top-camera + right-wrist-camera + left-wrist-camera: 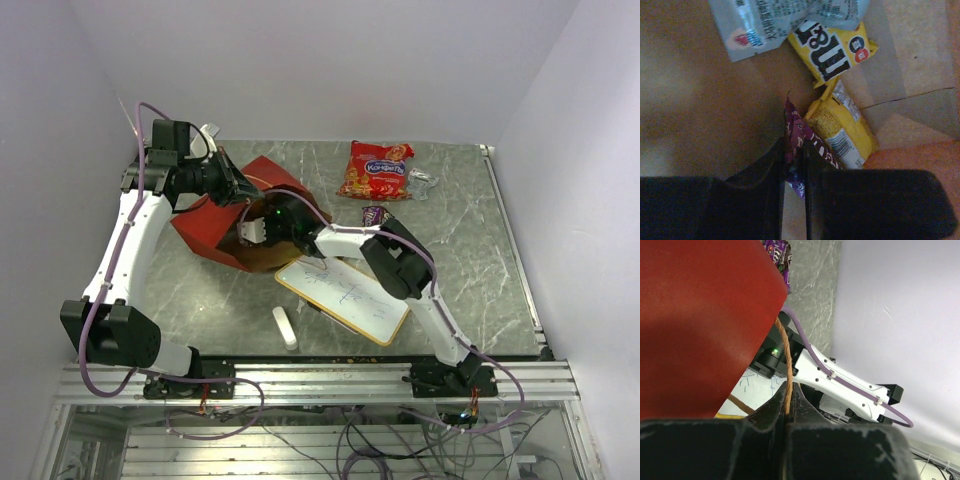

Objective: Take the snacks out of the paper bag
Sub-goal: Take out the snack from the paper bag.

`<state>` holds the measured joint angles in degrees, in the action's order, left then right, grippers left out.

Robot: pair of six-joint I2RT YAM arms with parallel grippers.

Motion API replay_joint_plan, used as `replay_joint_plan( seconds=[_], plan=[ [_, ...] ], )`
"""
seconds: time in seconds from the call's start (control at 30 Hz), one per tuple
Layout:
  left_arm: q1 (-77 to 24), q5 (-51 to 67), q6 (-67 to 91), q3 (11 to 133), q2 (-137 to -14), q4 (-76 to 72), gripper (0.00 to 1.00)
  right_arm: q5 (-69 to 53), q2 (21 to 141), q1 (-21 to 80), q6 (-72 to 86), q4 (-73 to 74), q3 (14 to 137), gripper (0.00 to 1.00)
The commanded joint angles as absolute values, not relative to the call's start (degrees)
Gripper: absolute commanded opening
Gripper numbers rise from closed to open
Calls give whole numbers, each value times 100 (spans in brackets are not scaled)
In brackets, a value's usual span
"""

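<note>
Purple pack (799, 134) is clamped in the right jaws inside the paper bag (215, 225). Yellow packs (832, 47) and silvery wrapper (775, 20) are left inside. Red-orange bag (376, 169) is already out, beyond the bag on the worktop (470, 260). Twine handle (785, 355) is pinched by the left jaws.
</note>
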<state>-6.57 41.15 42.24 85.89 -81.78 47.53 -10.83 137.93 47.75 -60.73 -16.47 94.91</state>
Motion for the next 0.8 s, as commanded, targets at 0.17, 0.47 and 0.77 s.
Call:
replay_joint_plan(
  seconds=[0.17, 0.47, 0.77],
  plan=[
    [-686, 4113, 4565, 8385, -7906, 4233, 7, -1532, 11912, 4870, -4502, -2136, 7808, 0],
    [-686, 4140, 4892, 8241, -7860, 3623, 7, -1402, 10075, 4940, -2910, -2431, 6153, 0],
    [-686, 4203, 5038, 7913, -7746, 3209, 7, -702, 8030, 4896, -912, -1124, 5566, 0]
  ],
)
